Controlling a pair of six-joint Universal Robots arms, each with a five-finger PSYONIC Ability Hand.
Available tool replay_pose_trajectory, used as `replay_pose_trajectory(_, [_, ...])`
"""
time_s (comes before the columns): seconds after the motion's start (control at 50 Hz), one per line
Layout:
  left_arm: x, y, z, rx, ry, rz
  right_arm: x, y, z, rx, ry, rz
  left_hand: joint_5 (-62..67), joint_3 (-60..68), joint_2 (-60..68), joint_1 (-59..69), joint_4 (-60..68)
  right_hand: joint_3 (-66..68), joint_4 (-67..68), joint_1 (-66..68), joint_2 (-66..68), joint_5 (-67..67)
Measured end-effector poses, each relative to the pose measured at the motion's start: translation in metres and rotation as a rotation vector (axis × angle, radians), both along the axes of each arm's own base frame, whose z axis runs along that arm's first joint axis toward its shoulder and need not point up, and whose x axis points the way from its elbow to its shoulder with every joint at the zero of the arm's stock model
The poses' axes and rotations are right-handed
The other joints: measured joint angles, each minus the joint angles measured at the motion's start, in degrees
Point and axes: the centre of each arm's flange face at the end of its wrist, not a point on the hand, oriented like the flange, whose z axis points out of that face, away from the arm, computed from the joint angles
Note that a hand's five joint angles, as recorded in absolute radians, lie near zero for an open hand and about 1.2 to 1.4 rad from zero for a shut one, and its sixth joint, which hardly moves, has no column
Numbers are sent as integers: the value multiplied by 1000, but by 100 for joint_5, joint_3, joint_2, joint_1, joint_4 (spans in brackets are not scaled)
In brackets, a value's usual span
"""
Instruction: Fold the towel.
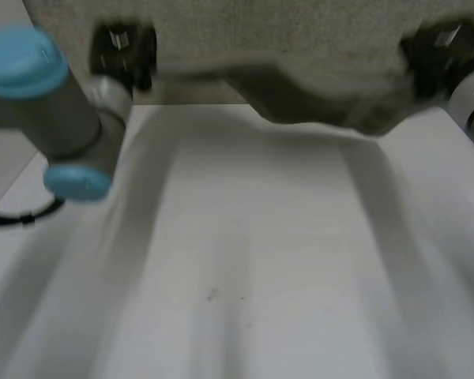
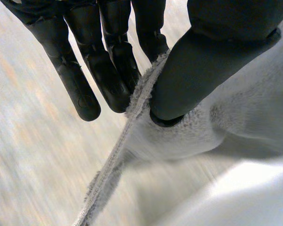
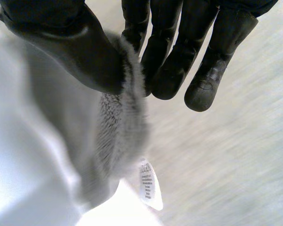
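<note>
White table [image 1: 261, 260] up front. At the far side the towel [image 1: 300, 47] hangs stretched left to right, with its upper part cut off. Left hand [image 2: 203, 70] pinches the left edge and right hand [image 3: 75, 52] pinches the right edge, by a small label [image 3: 148, 184] whose print I can't read.

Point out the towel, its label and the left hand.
towel [image 1: 300, 47]: head view, middle of the cloth.
label [image 3: 150, 186]: right wrist view, its printed face.
left hand [image 2: 198, 61]: left wrist view, the thumb.

Towel [image 1: 300, 47] plain greyish beige — table [image 1: 261, 237] white.
</note>
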Motion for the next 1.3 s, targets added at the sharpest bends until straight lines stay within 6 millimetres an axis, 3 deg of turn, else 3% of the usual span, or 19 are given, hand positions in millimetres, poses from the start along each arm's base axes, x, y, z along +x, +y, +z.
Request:
replay_pose_trajectory(0.02, [2,3,-24,52,-28,0,2,4,-20,81,20,11,0,0,0,0,0,0,0,0,0,0])
replay_pose_trajectory(0.06, [5,8,-51,109,-61,-1,4,8,-41,155,41,22,1,0,1,0,0,0,0,0,0,0])
replay_pose_trajectory(0.1, [9,18,-91,189,-114,-2,6,17,-78,271,85,39,2,1,1,0,0,0,0,0,0,0])
replay_pose_trajectory(0.14, [13,26,-116,239,-156,-3,6,24,-101,330,122,48,1,1,1,0,0,5,0,0,0,0])
replay_pose_trajectory(0.24, [21,46,-160,324,-280,-9,2,43,-142,426,230,60,1,2,1,0,0,22,0,0,0,0])
replay_pose_trajectory(0.32, [27,59,-174,345,-379,-15,-6,59,-150,448,302,31,1,2,2,0,0,22,0,0,0,0])
replay_pose_trajectory(0.4, [32,65,-174,330,-435,-12,-16,73,-140,428,326,-14,-206,-449,-459,-241,-456,22,0,0,0,0])
replay_pose_trajectory(0.46, [36,63,-171,304,-442,2,-21,81,-131,402,320,-37,-2105,-2281,-2295,-2130,-2225,22,0,0,0,0])
replay_pose_trajectory(0.5, [37,61,-170,293,-440,9,-24,83,-129,391,315,-48,-2498,-2624,-2668,-2472,-2633,22,0,0,0,0])
replay_pose_trajectory(0.72, [46,52,-173,251,-415,46,-60,69,-131,342,271,-169,-3708,-3830,-3842,-3628,-3835,22,0,0,0,0])
replay_pose_trajectory(0.78, [47,55,-176,263,-419,43,-63,67,-133,343,268,-179,-2639,-2653,-2652,-2456,-2657,22,0,0,0,0])
replay_pose_trajectory(0.82, [48,58,-176,272,-422,39,-63,67,-134,346,268,-180,-754,-942,-894,-689,-940,22,0,0,0,0])
replay_pose_trajectory(0.86, [49,62,-174,274,-422,34,-63,68,-134,348,269,-178,-385,-445,-443,-373,-442,22,0,0,0,0])
replay_pose_trajectory(0.96, [54,74,-155,257,-414,18,-62,71,-130,343,275,-174,-131,-101,-101,-166,-102,22,0,0,0,0])
replay_pose_trajectory(1.14, [79,102,-108,187,-376,-9,-60,90,-94,304,284,-126,-34,-6,-7,-110,-4,22,0,0,0,0])
replay_pose_trajectory(1.3, [84,102,-105,186,-365,-53,-56,95,-95,324,277,-77,-33,0,-3,-110,-2,22,0,0,0,0])
